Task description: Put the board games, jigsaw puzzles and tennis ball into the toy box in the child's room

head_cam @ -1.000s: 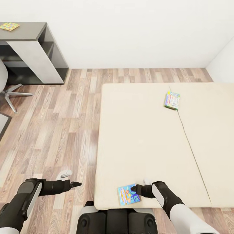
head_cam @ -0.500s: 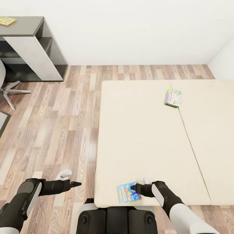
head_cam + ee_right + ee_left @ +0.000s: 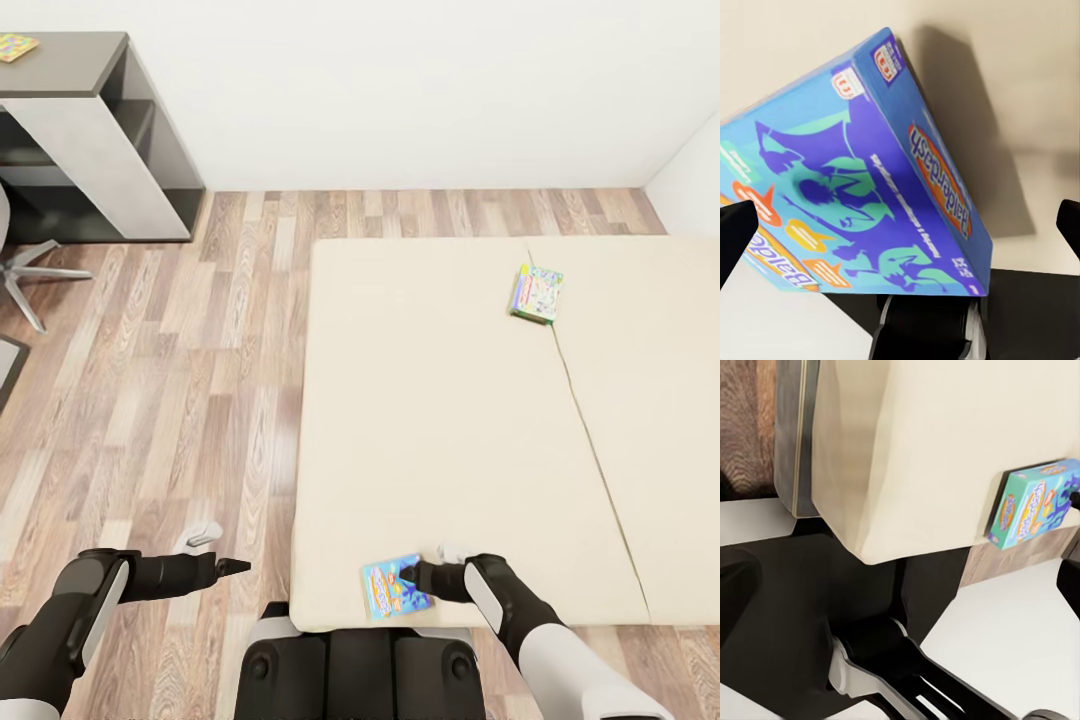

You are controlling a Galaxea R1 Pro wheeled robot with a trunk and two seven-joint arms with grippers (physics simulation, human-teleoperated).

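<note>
Plain beige bed (image 3: 440, 420) on wood-plank floor (image 3: 170, 390) — right claw (image 3: 408, 577) released around the near blue board game (image 3: 393, 588), second board game (image 3: 536, 293) far-side; left claw (image 3: 236, 567) state unclear.

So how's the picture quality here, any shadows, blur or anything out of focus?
Head view: even, soft light, everything sharp; the far board game casts hardly any shadow on the bed. Right wrist view: the blue board game throws a clear soft-edged shadow on the mattress, and the dark fingertips at the picture's edges look sharp. Left wrist view: crisp, no glare.
</note>
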